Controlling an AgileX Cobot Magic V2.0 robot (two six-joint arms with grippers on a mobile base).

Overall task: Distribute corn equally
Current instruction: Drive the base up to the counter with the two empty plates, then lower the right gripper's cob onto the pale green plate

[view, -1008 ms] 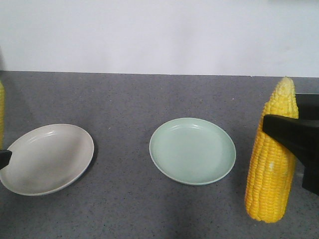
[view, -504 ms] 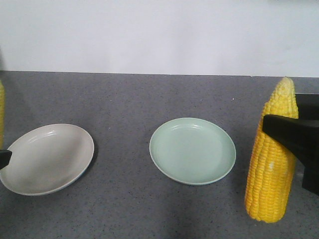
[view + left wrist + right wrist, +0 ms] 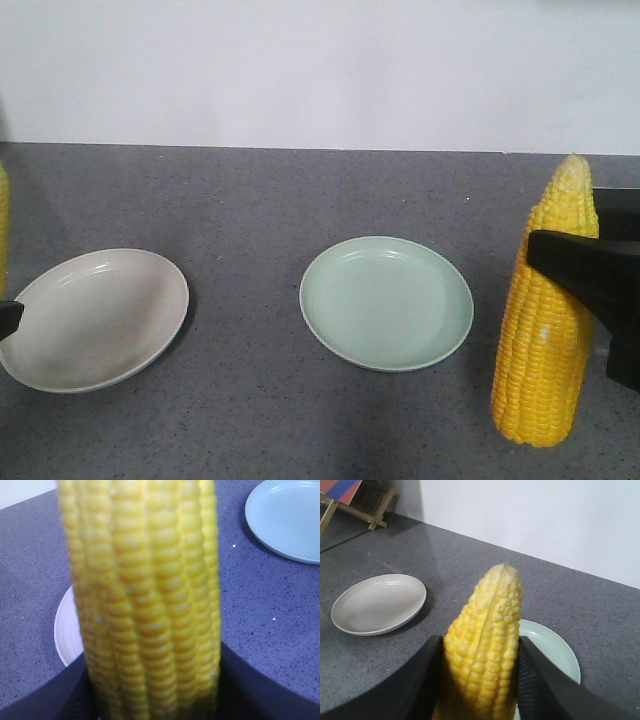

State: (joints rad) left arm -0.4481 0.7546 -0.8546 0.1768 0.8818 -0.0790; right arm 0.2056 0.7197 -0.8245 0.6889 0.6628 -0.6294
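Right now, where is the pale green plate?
In the front view the pale green plate lies on the grey counter, right of centre, between the beige plate and the upright corn cob held in the right gripper.

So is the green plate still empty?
Empty: the green plate shows only bare surface. Both cobs are off it, held in the right gripper and left gripper.

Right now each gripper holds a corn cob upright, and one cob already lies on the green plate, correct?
Not quite. The green plate is empty, as the front view shows, and so is the white plate. The rest holds: the right gripper and the left gripper each clamp an upright cob.
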